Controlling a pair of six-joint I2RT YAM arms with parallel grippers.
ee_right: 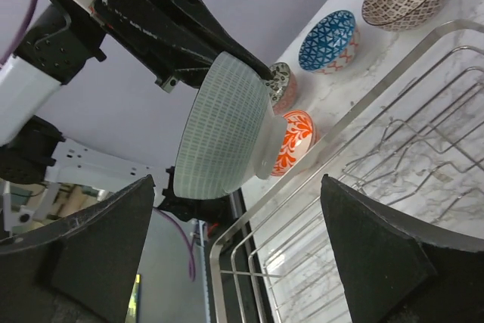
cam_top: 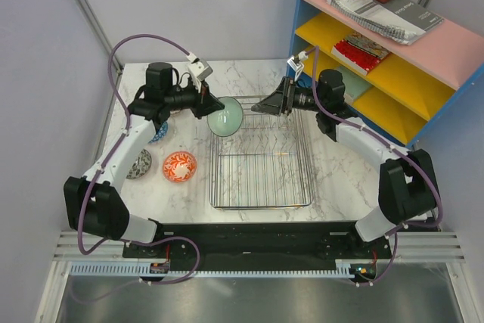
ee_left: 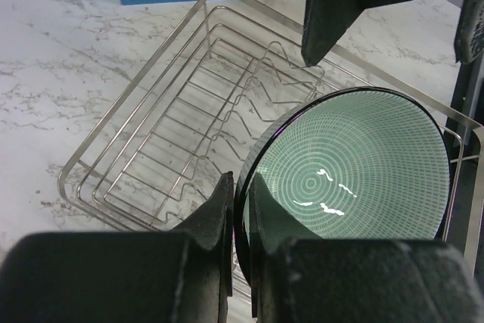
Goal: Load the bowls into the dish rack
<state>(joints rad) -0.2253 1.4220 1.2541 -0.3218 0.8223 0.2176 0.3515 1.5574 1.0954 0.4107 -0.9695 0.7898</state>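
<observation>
The left gripper (cam_top: 209,104) is clamped on the rim of the pale green bowl (cam_top: 226,118), holding it on edge over the dish rack (cam_top: 214,179) at its eleven o'clock corner. The pinch on that thin rim looks slight, so the bowl may swing or slip. Lowered off line, it may strike the wire rim or the tines. The right gripper (cam_top: 265,104), jaws wide apart at twelve o'clock, sits close enough to be bumped. The red-orange bowl (cam_top: 179,166) waits on the bench (cam_top: 333,179) at nine o'clock. The shelf booklet's (cam_top: 386,11) print is too small to read.
</observation>
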